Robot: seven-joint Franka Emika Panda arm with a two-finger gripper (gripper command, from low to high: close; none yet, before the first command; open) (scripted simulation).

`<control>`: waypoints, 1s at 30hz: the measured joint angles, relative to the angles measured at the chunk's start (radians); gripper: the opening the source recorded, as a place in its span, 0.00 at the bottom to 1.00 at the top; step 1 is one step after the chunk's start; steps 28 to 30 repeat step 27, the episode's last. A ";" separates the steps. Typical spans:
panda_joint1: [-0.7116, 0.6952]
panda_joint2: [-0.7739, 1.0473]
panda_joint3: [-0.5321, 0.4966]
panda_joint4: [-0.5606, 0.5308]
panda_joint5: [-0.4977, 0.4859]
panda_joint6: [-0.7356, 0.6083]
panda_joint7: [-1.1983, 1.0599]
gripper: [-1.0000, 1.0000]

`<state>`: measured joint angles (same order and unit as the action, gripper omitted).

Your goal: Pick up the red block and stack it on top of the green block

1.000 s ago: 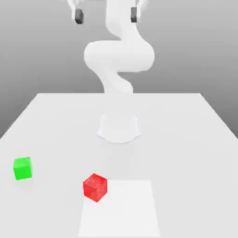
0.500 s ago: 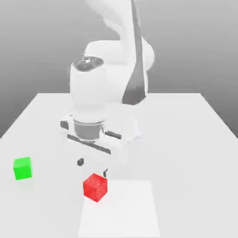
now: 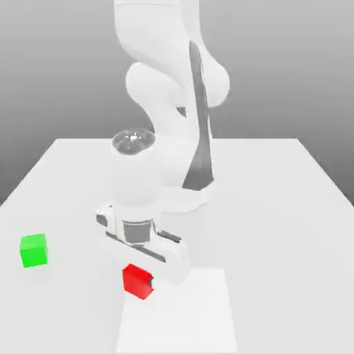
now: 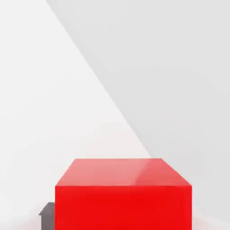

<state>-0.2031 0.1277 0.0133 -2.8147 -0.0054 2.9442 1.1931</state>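
Grasp step: gripper (image 3: 138, 276) is down on the bench (image 3: 276, 207), clamped on the red block (image 3: 136, 282) between its fingers. Green block (image 3: 33, 250) sits well aside. Next, I judge: lift clear, carry over it.

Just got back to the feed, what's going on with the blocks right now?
The arm has come down over the red block near the front of the table, and its tool has shut on that block. The block sits on the table, not yet lifted. The green block stands alone toward the exterior view's left, with nothing stacked on it.
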 joint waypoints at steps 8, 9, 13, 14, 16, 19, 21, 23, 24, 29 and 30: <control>-0.124 -0.168 -0.092 0.011 -0.005 -0.179 0.012 0.00; -0.160 -0.170 -0.110 0.021 -0.007 -0.191 0.017 0.00; -0.304 -0.177 -0.180 0.061 -0.014 -0.237 0.035 0.00; -0.340 -0.179 -0.198 0.071 -0.016 -0.249 0.039 0.00; -0.410 -0.181 -0.234 0.091 -0.020 -0.271 0.048 0.00; -0.456 -0.139 -0.260 0.111 0.003 -0.250 0.037 0.00; -0.467 -0.073 -0.240 0.116 0.042 -0.192 0.009 0.00; -0.478 -0.002 -0.217 0.120 0.089 -0.127 -0.024 0.00; -0.485 0.022 -0.207 0.121 0.104 -0.105 -0.035 1.00; -0.485 0.022 -0.207 0.121 0.104 -0.105 -0.035 1.00; -0.485 0.022 -0.207 0.121 0.104 -0.105 -0.035 1.00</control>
